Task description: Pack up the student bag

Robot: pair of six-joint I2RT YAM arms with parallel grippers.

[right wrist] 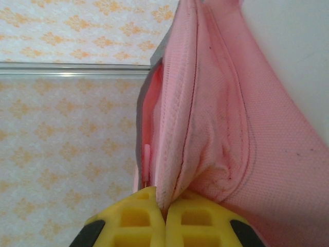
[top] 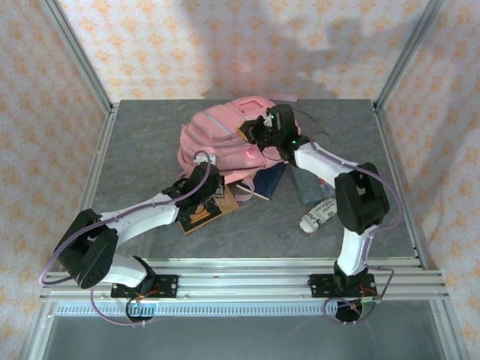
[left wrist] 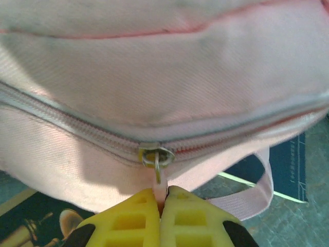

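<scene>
Grey table (top: 135, 154) carries the bag (top: 217, 135) near its far edge; left gripper (left wrist: 160, 193) pinches the zip pull (left wrist: 158, 163); right gripper (right wrist: 164, 198) pinches bag fabric; opening the zip seems in hand; next, draw the pull along against that brace.

no legible text, labels or numbers

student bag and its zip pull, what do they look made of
The student bag looks like matte woven pink cloth: fine diagonal weave and stitched seams show. The zip pull seems metal, silvery with a bright glint, though blur leaves plated plastic possible.
</scene>
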